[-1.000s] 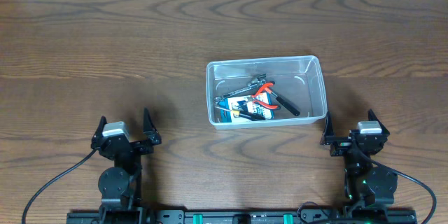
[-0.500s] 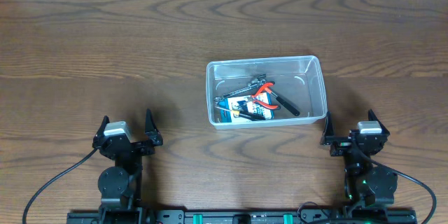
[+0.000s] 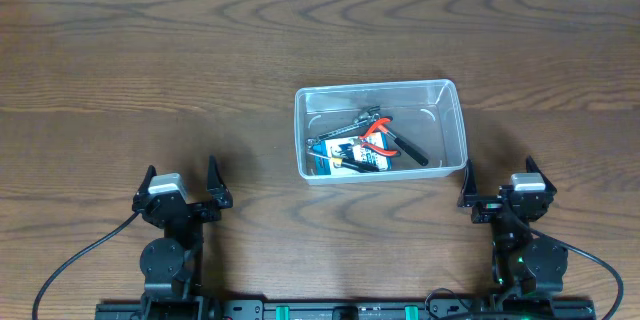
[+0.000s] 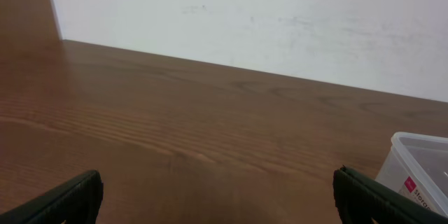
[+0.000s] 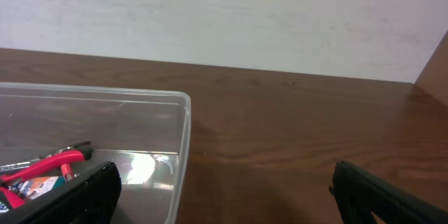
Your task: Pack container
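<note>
The clear plastic container [image 3: 445,110] sits mid-table, holding red-handled pliers [image 3: 379,138], a black-handled tool [image 3: 410,151], a metal wrench and a small blue-and-white box [image 3: 340,157]. Its corner shows in the right wrist view as the container [image 5: 183,122], with the red pliers [image 5: 49,166] inside, and at the right edge of the left wrist view as the container [image 4: 420,161]. My left gripper [image 3: 181,186] stands open near the front left, nothing between its fingers. My right gripper [image 3: 500,186] stands open just off the container's front right corner, empty.
Bare wooden table [image 3: 150,70] lies all round the container. A white wall [image 4: 280,21] runs along the far edge. Both arm bases stand at the front edge.
The left gripper has shifted very slightly rightward. Nothing else has moved.
</note>
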